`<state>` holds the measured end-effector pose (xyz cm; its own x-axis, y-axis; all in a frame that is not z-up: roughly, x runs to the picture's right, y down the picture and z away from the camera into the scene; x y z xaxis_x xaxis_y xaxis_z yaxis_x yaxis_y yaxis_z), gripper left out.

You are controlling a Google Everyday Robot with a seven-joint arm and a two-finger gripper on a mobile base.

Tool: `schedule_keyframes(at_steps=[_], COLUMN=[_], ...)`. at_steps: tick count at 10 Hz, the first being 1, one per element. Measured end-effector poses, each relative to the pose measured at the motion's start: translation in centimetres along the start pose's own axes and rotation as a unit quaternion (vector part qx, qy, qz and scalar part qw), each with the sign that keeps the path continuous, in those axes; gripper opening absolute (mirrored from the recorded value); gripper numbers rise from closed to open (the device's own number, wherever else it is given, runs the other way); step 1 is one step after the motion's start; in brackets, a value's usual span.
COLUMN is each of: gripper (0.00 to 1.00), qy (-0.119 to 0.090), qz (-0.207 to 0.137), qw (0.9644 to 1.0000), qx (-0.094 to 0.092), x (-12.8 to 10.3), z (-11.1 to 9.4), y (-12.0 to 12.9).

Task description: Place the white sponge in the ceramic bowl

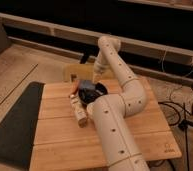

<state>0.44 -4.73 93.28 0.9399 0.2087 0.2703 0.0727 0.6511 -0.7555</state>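
One dark bowl | contents unclear | hand above its rim | grip: cannot tell

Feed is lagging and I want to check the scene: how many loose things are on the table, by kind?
dark bowl: 1
pale oblong piece: 1
small reddish item: 1
blue item: 1
tan block: 1
Total: 5 in view
The gripper hangs over the far rim of the dark bowl.

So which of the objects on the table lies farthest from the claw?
The tan block, lying nearest the camera. The claw hangs over the far rim of the dark bowl; the small orange item sits beside that bowl.
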Motion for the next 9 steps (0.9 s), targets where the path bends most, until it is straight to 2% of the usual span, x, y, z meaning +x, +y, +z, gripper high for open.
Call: schedule_keyframes(at_steps=[2, 3, 4, 5, 6, 7, 8, 9], gripper=[0.00, 0.05, 0.16, 0.23, 0.30, 0.43, 0.54, 0.63], qy=[0.000, -0.007, -0.044, -0.097, -0.125, -0.154, -0.165, -0.166], qz=[0.001, 0.000, 0.006, 0.008, 0.007, 0.000, -0.001, 0.001], qw=[1.0000, 1.0000, 0.9990, 0.9952, 0.9919, 0.9876, 0.9858, 0.9860], qx=[0.000, -0.001, 0.005, 0.016, 0.024, 0.028, 0.029, 0.022], x=[0.2, -0.1, -1.1, -2.3, -2.8, -3.1, -2.6, -1.8], z=[-0.1, 0.0, -0.4, -1.6, -2.5, -3.5, -3.8, -3.9], y=[0.0, 0.1, -0.1, -0.2, -0.3, -0.2, 0.1, 0.6])
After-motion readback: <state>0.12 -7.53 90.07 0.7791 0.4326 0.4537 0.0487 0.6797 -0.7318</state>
